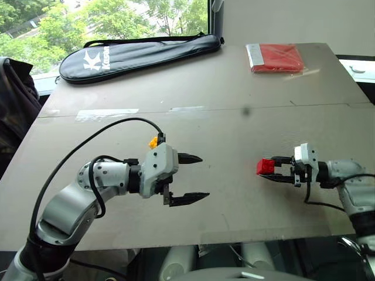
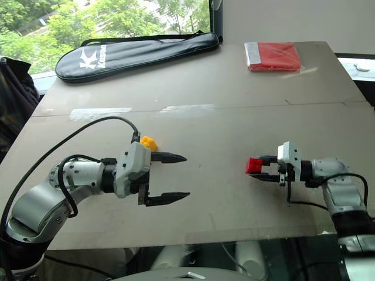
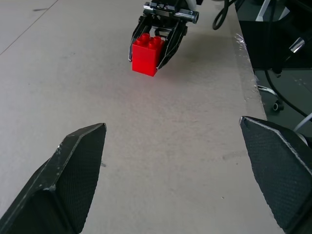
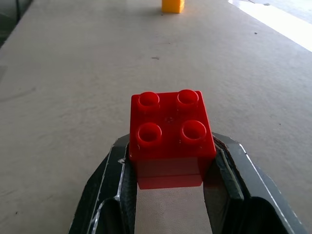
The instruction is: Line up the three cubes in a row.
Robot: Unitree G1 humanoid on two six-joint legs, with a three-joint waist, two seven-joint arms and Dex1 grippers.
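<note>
gripping studded red cube (image 4: 170, 139)

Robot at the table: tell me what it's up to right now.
The right gripper is shut on a small red plastic studded cube, held upright above the grey table. The left gripper hangs open and empty, pointing across at it. A small yellow plastic cube sits on the table just behind the left gripper.
</note>
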